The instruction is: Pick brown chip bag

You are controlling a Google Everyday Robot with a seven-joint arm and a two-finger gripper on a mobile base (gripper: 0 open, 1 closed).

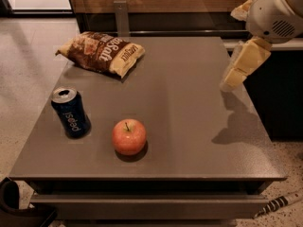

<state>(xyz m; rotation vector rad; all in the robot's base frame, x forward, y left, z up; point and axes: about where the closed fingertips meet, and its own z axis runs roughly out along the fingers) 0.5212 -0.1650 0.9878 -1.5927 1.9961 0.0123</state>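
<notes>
The brown chip bag (102, 52) lies flat on the grey table (189, 108) at its far left. It is dark brown with a tan end toward the right and white lettering. My gripper (233, 82) hangs from the white arm (274, 13) at the upper right, above the table's right edge. It is far to the right of the bag and holds nothing that I can see.
A blue Pepsi can (71, 112) stands upright near the front left of the table. A red apple (129, 136) sits to its right. A metal post (120, 15) and a wooden wall run behind the table. A dark object (14, 209) is on the floor at front left.
</notes>
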